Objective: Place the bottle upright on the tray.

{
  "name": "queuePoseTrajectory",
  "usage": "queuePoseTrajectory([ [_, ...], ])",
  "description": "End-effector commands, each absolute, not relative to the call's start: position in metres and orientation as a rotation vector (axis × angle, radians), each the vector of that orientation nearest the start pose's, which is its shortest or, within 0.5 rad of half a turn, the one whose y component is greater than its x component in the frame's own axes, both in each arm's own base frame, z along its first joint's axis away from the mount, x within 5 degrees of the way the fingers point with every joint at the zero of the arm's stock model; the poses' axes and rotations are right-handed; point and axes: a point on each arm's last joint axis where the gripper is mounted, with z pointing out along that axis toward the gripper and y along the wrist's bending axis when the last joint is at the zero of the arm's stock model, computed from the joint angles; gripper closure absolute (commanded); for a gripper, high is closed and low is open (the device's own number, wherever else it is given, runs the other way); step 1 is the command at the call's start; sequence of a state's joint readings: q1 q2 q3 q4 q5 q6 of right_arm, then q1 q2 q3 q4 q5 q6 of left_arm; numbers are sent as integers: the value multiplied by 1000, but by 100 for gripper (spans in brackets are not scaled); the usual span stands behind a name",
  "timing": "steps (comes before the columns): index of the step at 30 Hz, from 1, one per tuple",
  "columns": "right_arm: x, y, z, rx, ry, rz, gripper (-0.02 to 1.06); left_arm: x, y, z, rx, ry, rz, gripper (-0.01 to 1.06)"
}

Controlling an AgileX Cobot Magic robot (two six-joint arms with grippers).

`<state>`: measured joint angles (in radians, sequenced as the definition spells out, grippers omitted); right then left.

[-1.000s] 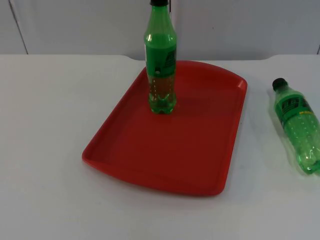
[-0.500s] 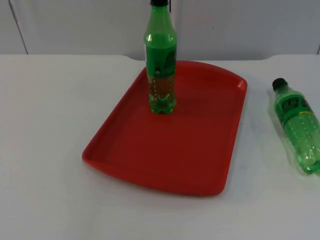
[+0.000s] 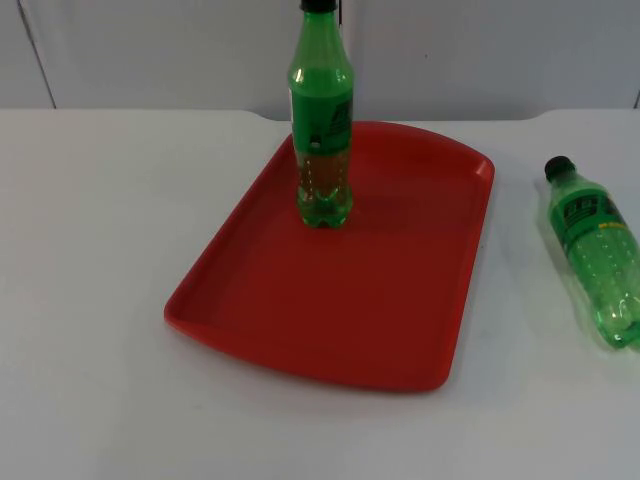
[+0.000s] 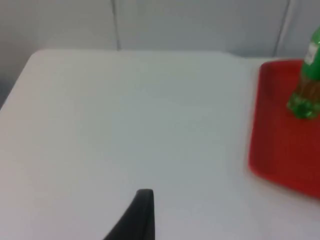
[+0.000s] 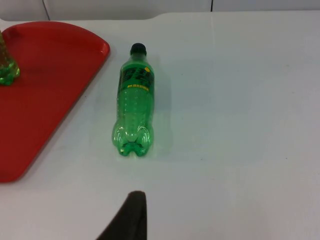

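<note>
A green bottle (image 3: 321,120) with a black cap stands upright on the far part of the red tray (image 3: 400,300). A second green bottle (image 3: 594,250) lies on its side on the white table, right of the tray, cap toward the wall. In the right wrist view this lying bottle (image 5: 134,102) is ahead of my right gripper (image 5: 131,215), apart from it, with the tray's corner (image 5: 45,85) beside it. My left gripper (image 4: 142,210) hangs over bare table left of the tray (image 4: 280,140), far from the upright bottle (image 4: 305,95). Only my right arm waits.
The grey partition wall (image 3: 480,50) closes the table's far edge just behind the tray. White table top (image 3: 90,250) spreads to the left of the tray and along the front.
</note>
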<state>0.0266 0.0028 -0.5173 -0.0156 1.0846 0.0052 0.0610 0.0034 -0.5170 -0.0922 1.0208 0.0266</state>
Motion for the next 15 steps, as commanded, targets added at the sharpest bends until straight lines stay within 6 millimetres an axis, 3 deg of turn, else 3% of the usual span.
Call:
queuePoseTrajectory([
  [1,-7,-1,280,-9,2047,-4,-1,-6,-1,281,-75,2029,5,0],
  [4,-7,-1,280,-9,2047,-4,-1,-5,1,278,-126,2043,5,0],
  [15,-7,-1,280,-9,2047,-4,-1,-5,-4,275,-41,2061,-20,0],
])
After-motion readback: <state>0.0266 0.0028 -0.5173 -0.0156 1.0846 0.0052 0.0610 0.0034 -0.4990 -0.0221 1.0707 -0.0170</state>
